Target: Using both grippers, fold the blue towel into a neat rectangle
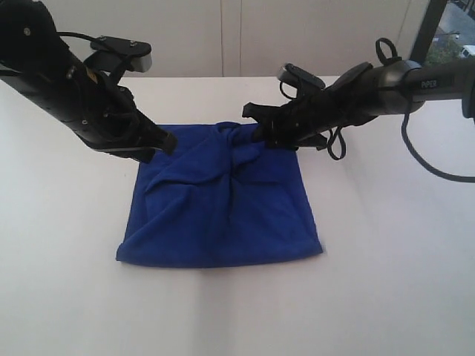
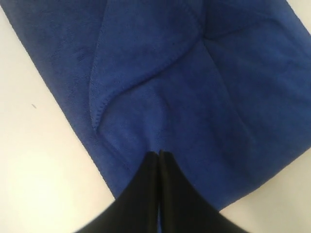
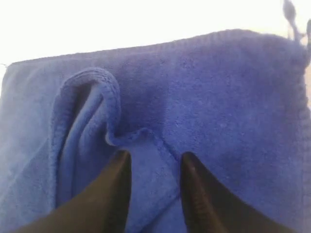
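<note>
Towel point(image 1: 223, 200), deep blue, lay on the white table point(image 1: 386, 282) near its middle, doubled over into a rough square. Near edge was nearly straight and fairly even. Upper layer was rumpled, with creases running in toward a raised bunch at the far edge. Left gripper point(image 1: 167, 141) hung raised over the far left corner of the cloth. Its wrist view showed the jaws pressed together, the black tips point(image 2: 159, 154) in the air above the blue surface beside a stitched hem that curved away from them. Could not tell whether any cloth was caught between them. Right gripper point(image 1: 256, 122) reached in from the right to the far edge, at the raised bunch. In its wrist view the jaws stood spread point(image 3: 153, 158), a strip of hemmed cloth showing in the gap, a curled fold of the hem just beyond the tips. No clear pinch there. Contact between fingers point(image 3: 119, 170) and cloth was uncertain.
</note>
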{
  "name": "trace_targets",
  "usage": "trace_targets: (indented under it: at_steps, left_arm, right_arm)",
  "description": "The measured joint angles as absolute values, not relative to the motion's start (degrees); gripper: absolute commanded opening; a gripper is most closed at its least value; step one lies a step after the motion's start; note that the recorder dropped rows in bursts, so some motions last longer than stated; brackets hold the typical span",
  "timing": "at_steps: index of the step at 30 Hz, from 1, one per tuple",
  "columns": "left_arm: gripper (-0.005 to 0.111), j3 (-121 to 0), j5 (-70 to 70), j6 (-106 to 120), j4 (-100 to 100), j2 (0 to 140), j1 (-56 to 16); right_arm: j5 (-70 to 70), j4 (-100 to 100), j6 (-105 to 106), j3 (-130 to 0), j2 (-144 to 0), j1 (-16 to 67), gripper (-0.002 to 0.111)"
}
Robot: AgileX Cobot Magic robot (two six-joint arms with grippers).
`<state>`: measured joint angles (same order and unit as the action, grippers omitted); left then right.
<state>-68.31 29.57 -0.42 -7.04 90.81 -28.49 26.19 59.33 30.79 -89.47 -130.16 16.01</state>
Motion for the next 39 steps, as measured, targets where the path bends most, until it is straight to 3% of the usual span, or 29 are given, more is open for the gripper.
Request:
trace_targets:
  at_steps: [16,25,39]
  left_arm:
    - [0.0,-68.31,29.28,-0.42,-7.04,90.81,-28.49]
    - [0.0,-68.31,29.28,-0.42,-7.04,90.81,-28.49]
    - [0.0,-68.31,29.22,-0.42,-7.04,90.81,-28.49]
  right_arm:
    - [27.37,59.59,30.79,-89.51,-131.62,16.61,0.033]
    - [27.37,59.59,30.79,-89.51,-132.06,16.65,0.0]
    - [26.55,59.29,30.79,-89.51,-132.16,16.75,0.004]
